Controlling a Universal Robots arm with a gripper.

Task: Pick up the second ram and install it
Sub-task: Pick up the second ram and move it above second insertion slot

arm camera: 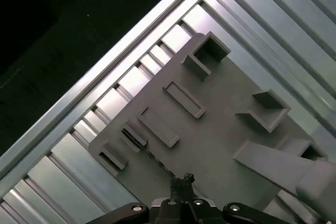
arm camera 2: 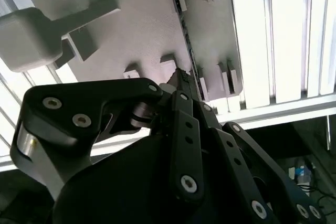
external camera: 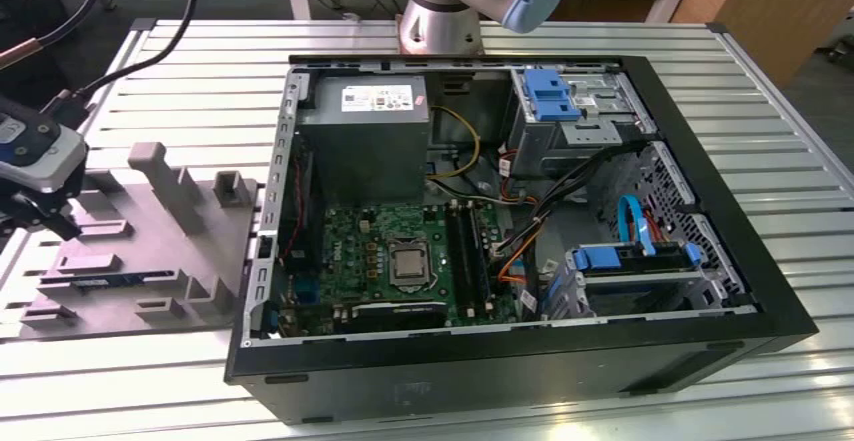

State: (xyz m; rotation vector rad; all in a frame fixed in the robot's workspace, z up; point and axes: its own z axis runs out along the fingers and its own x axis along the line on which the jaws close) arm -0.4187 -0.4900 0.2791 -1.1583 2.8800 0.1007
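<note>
The second ram [external camera: 115, 279], a thin blue stick, lies in a slot of the grey holder block [external camera: 147, 231] at the exterior view's left. In the second wrist view the ram [arm camera 2: 185, 30] shows edge-on as a dark strip running along the block. My gripper [external camera: 38, 216] hangs above the block's left end, a little apart from the ram. Its black fingertips [arm camera 2: 181, 80] stand together with nothing between them, and in the first wrist view the gripper [arm camera: 184, 179] points down at the block. The long black slots [external camera: 467, 251] sit on the motherboard inside the case.
An open black computer case [external camera: 747, 291] lies on the slatted metal table [external camera: 200, 71], to the exterior view's right of the block. It holds a power supply [external camera: 367, 131], drive bays with blue clips [external camera: 554, 91] and loose cables. The arm's base [external camera: 441, 21] stands behind the case.
</note>
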